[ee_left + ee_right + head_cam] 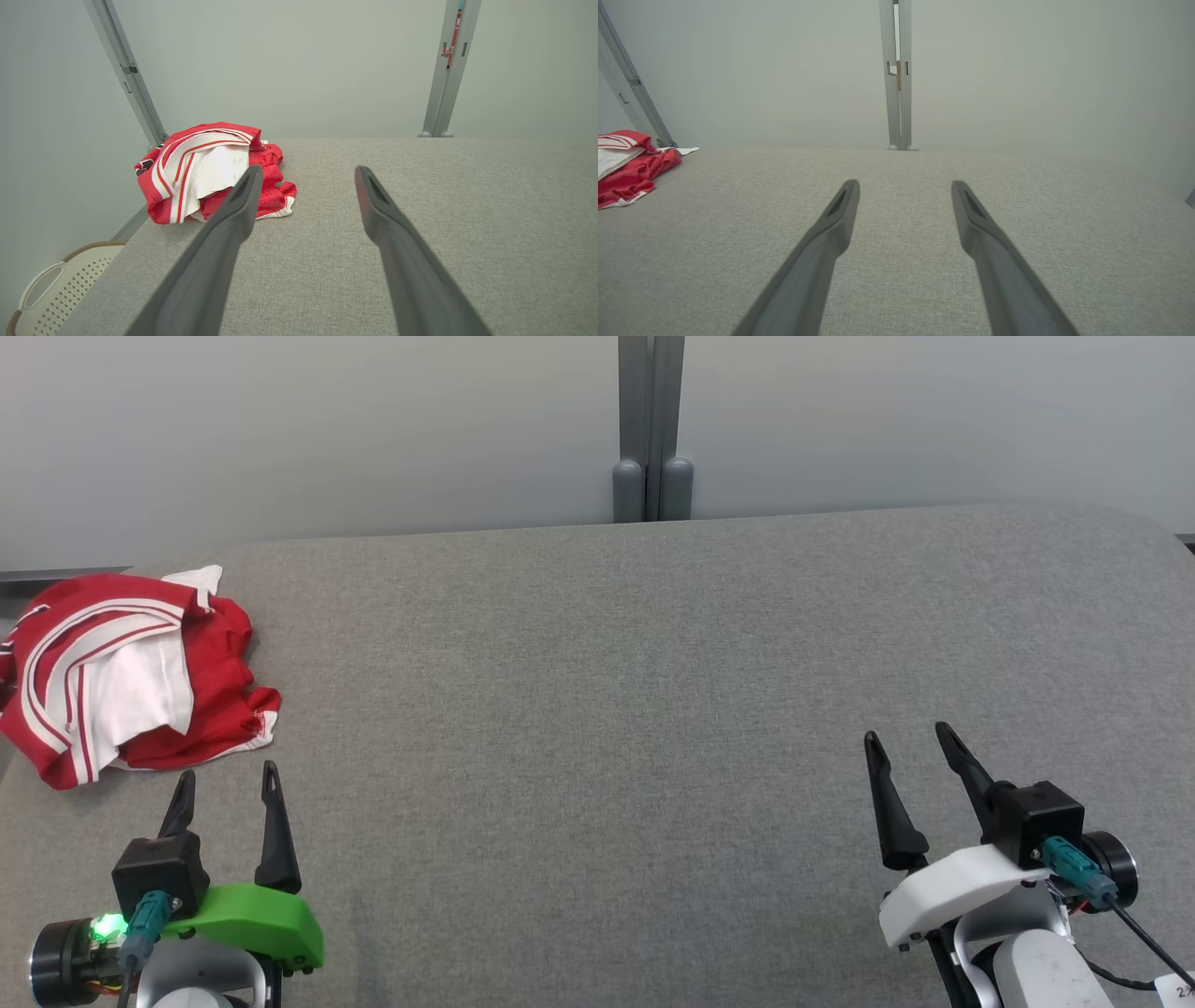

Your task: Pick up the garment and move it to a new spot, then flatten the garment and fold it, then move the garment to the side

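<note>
jaws: left gripper (230, 770) wide, holding nothing; right gripper (907, 732) wide, holding nothing | garment (131, 672): crumpled red-and-white heap on table (597, 709), just ahead of left jaws and slightly to their left, not touching; well left of right jaws | basket (51, 289): below table edge, left of left jaws

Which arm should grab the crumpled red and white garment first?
Left. The left claw is open and sits just short of the garment at the table's left edge. The right claw, also open, is across the table from it.
</note>
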